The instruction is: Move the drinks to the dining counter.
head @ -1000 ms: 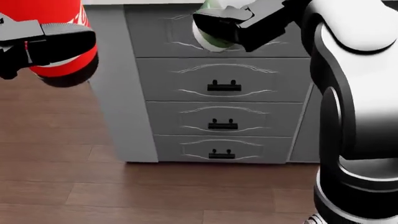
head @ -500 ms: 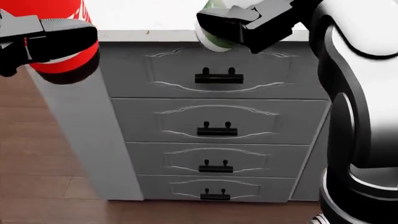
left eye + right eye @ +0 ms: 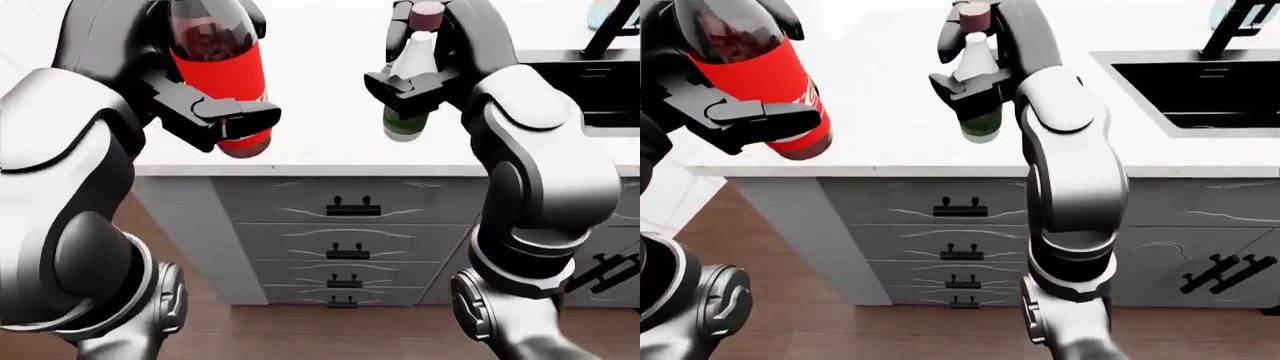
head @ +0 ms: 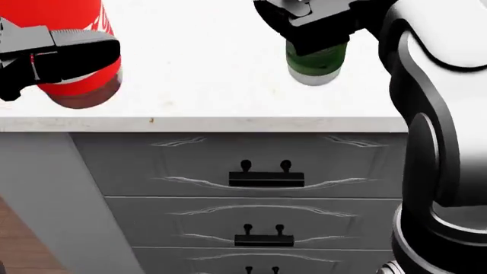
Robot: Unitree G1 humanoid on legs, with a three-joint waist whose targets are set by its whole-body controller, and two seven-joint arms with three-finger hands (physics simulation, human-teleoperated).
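Nearest, low in the eye views, is the grey cabinet with four stacked drawers, each with a small black handle, standing on a brown wood floor. Above it runs the white stone counter top.

The left hand has its black fingers closed round the large dark cola bottle with a red label. The fingers cross the lower part of the label, and the bottle's base shows just below them. The bottle's long axis is close to upright, leaning a little, with the neck rising toward the top of the left-eye view. It hangs in the air over the counter's near edge.

The right hand is clamped on the smaller green glass bottle with a pale neck and dark red cap. Fingers wrap its middle and another curls near the cap. It stands nearly upright, cap up, above the counter top.

Farther right, a black sink basin is set into the counter.
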